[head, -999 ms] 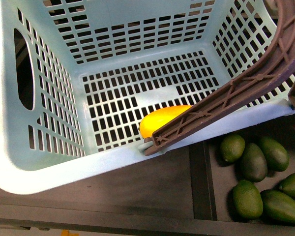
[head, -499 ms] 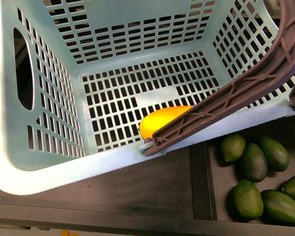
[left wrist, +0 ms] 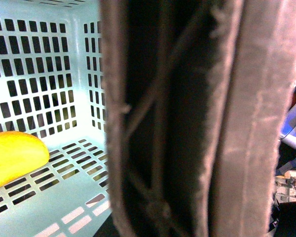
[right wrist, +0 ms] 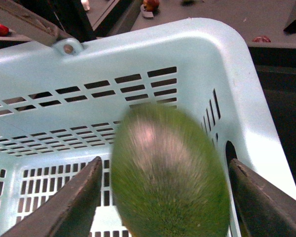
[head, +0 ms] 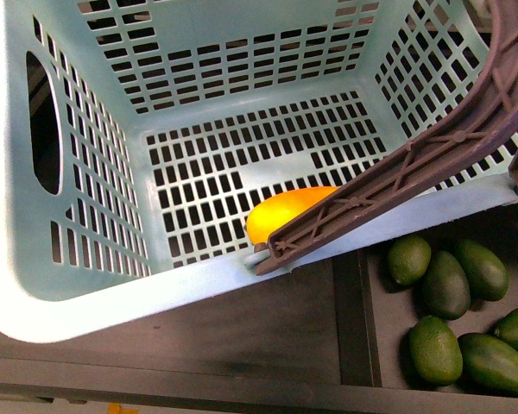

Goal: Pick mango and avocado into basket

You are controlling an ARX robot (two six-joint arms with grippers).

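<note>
The light teal basket [head: 95,302] fills the front view, with a dark brown handle [head: 397,177] lying across its near right corner. The yellow mango [head: 285,211] lies on the basket floor by the near wall, partly behind that handle. It also shows in the left wrist view, the mango [left wrist: 12,158]. There the brown handle [left wrist: 187,118] fills the picture and hides my left gripper's jaws. My right gripper [right wrist: 167,197] is above the basket [right wrist: 153,42]. A blurred green avocado [right wrist: 167,173] is held between its fingers [right wrist: 71,202].
Several more avocados [head: 445,285] lie in a dark bin to the right of the basket. A dark shelf surface [head: 242,328] runs under the basket's near edge. Red fruits [right wrist: 0,27] show beyond the basket in the right wrist view.
The front view has barely shifted; the basket, the mango and the handle keep their places.
</note>
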